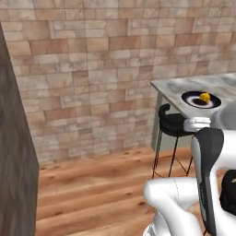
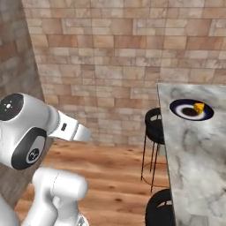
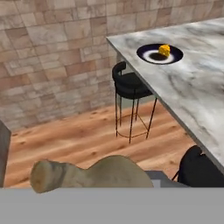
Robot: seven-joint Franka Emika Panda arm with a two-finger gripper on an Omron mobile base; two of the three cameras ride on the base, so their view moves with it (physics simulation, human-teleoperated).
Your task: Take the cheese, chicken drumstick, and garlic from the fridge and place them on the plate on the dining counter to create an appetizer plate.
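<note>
Now you are carrying the drumstick [image 3: 87, 174], the jaws gripping it, toward the plate [image 3: 148, 56] far ahead on the counter [image 3: 197, 92], so be lowering it gently beside the cheese [image 3: 164, 50], not on it.

Even, soft, shadowless light falls over the brick wall [image 1: 92, 69] and marbled surface [image 3: 197, 87], all coarse and pixelated, with the near tan shape [image 3: 87, 175] blurred in the hand view.

No readable text anywhere (robot markings illegible).
</note>
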